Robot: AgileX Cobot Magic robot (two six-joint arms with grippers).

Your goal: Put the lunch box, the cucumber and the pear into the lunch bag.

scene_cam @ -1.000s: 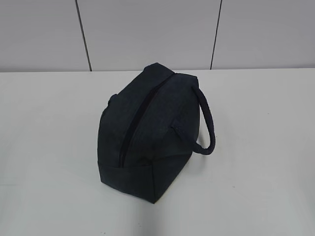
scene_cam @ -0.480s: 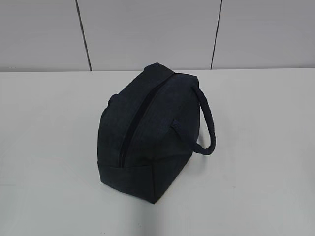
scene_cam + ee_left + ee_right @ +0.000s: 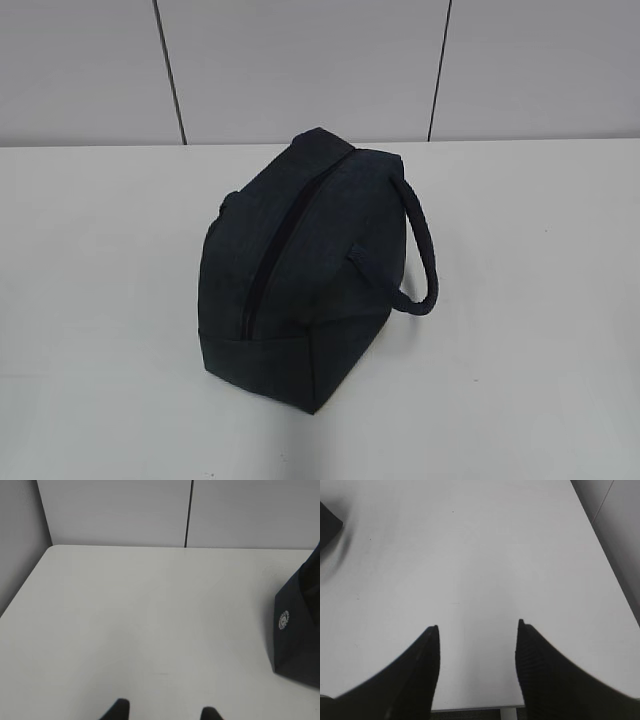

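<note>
The dark navy lunch bag (image 3: 300,270) stands in the middle of the white table (image 3: 520,230), zipper closed along its top, its looped handle (image 3: 420,250) hanging to the right. One corner of the bag shows at the right edge of the left wrist view (image 3: 300,630) and at the top left of the right wrist view (image 3: 327,525). My left gripper (image 3: 164,711) is open and empty over bare table. My right gripper (image 3: 477,630) is open and empty near the table's front edge. The lunch box, the cucumber and the pear are out of view.
Grey wall panels (image 3: 300,60) stand behind the table. The table's left edge (image 3: 25,585) and its right edge (image 3: 605,545) show in the wrist views.
</note>
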